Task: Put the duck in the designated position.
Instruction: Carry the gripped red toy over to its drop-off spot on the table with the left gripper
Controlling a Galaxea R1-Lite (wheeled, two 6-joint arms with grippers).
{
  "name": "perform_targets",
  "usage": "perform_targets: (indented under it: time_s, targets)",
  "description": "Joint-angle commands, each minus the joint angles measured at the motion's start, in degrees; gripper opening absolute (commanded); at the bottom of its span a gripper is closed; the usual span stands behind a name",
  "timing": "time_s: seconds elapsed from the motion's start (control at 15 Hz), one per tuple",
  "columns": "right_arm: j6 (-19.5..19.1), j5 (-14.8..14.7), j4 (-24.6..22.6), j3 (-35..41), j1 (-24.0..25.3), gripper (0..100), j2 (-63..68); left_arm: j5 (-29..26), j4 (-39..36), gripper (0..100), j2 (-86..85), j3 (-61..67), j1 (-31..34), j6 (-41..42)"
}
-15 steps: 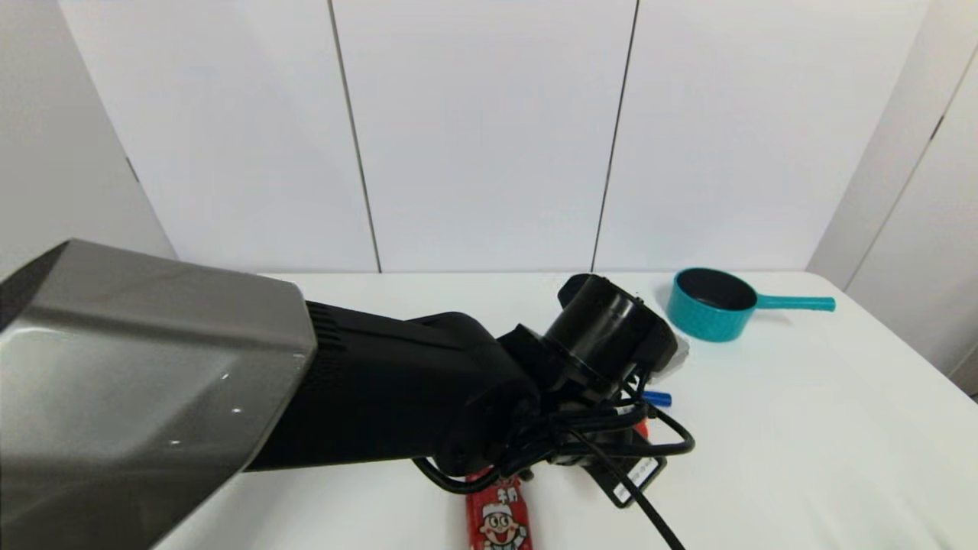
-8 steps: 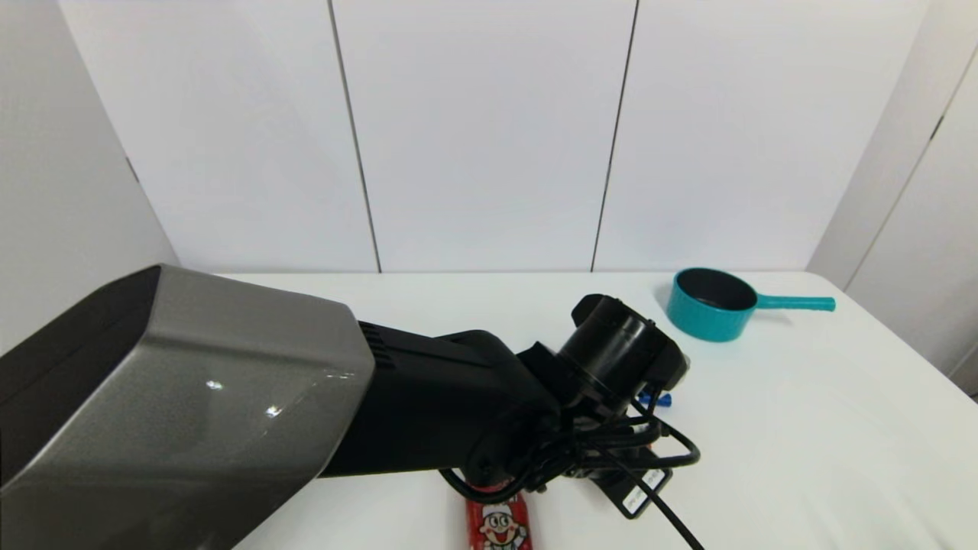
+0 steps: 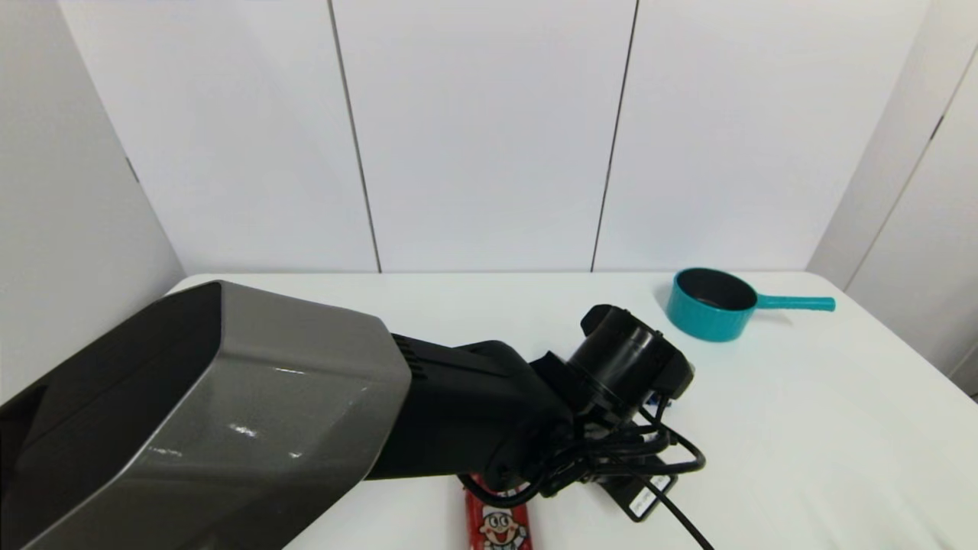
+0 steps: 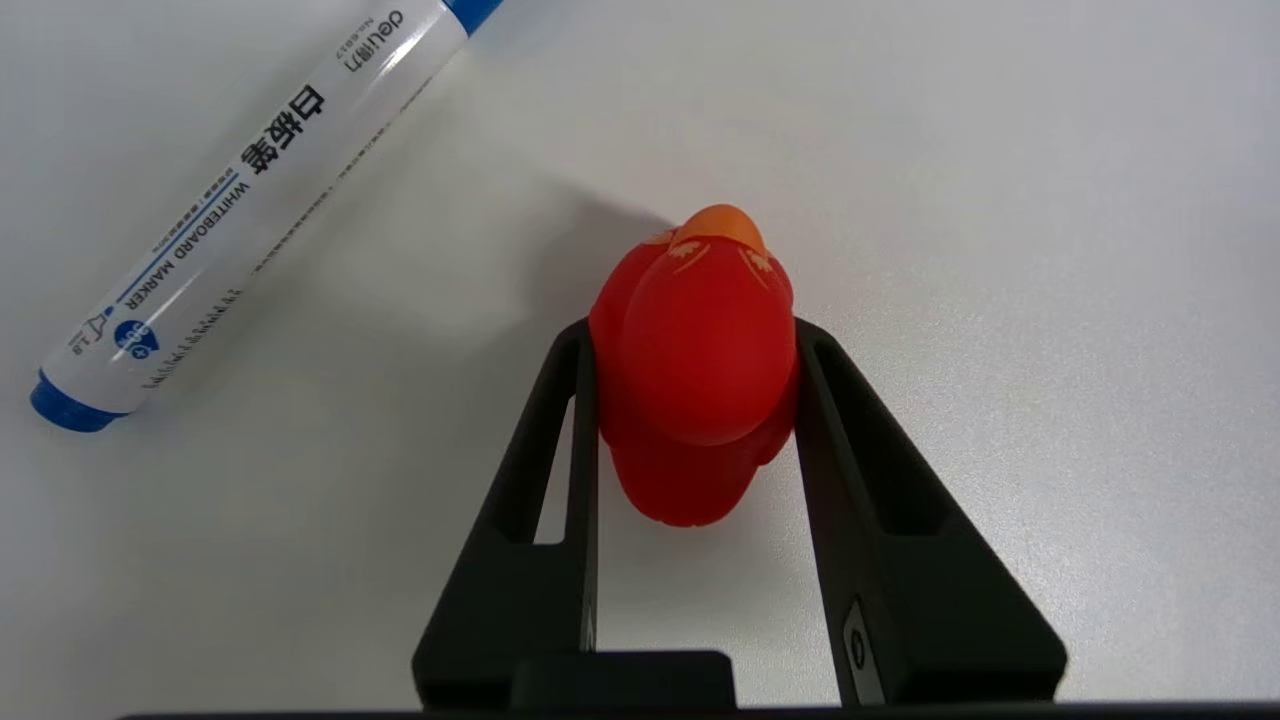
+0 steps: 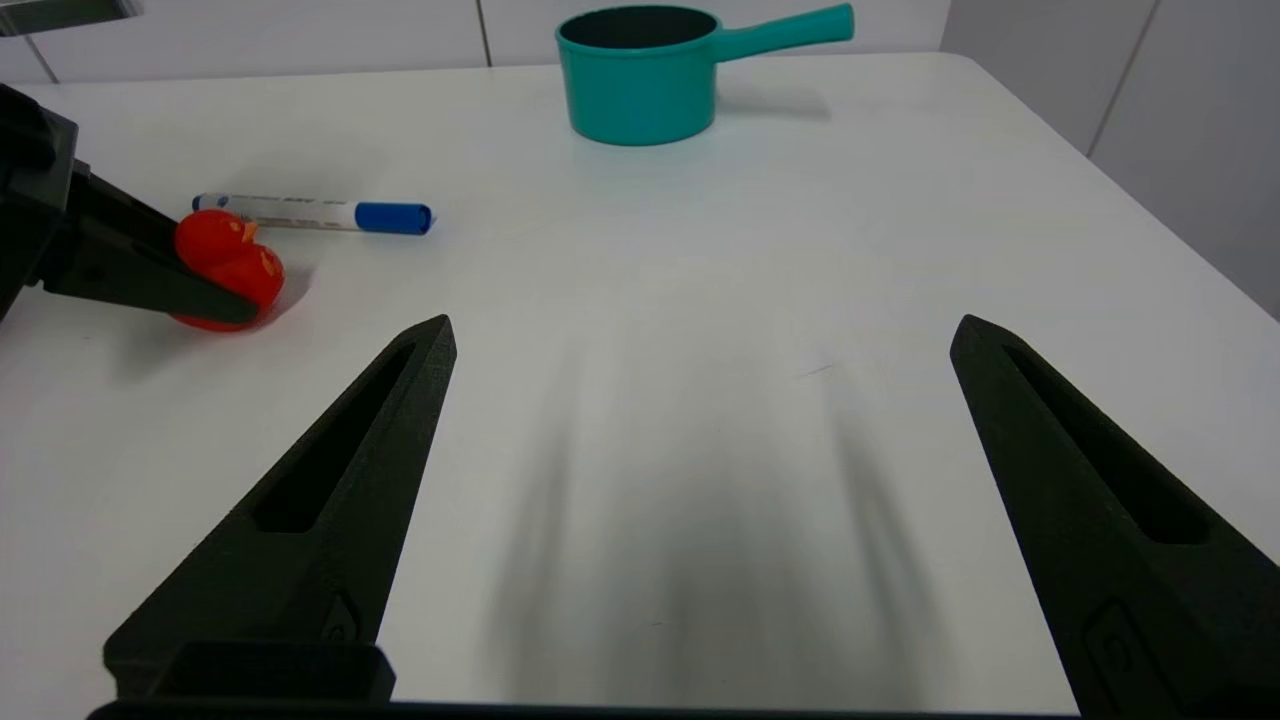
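The small red duck point(image 4: 695, 370) with an orange beak sits between the two black fingers of my left gripper point(image 4: 692, 335), which press on both of its sides. In the right wrist view the duck point(image 5: 235, 265) is low at the table surface, just in front of a marker, with a left finger point(image 5: 150, 275) across it. In the head view my left arm's wrist point(image 3: 626, 359) hides the duck. My right gripper point(image 5: 702, 325) hovers open over bare table, well to the duck's right, with nothing in it.
A white-and-blue whiteboard marker point(image 4: 250, 190) lies close beside the duck. A teal pot point(image 3: 707, 305) with a long handle stands at the back right of the table point(image 3: 802, 428). A red cartoon-face milk carton point(image 3: 497, 523) lies at the front edge, under the left arm.
My left arm has moved forward, down and slightly right in the head view, covering more of the marker's blue tip. The pot and carton have not moved.
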Motion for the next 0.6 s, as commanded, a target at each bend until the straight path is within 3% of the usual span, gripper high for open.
perform_targets:
  time_s: [0.07, 0.6]
  targets:
    - [0.0, 0.0, 0.0, 0.0, 0.0, 100, 0.1, 0.0, -0.3, 100, 0.9, 0.0, 0.0, -0.9]
    - [0.0, 0.0, 0.0, 0.0, 0.0, 100, 0.1, 1.1, -0.8, 100, -8.0, 0.5, -0.1, -0.4]
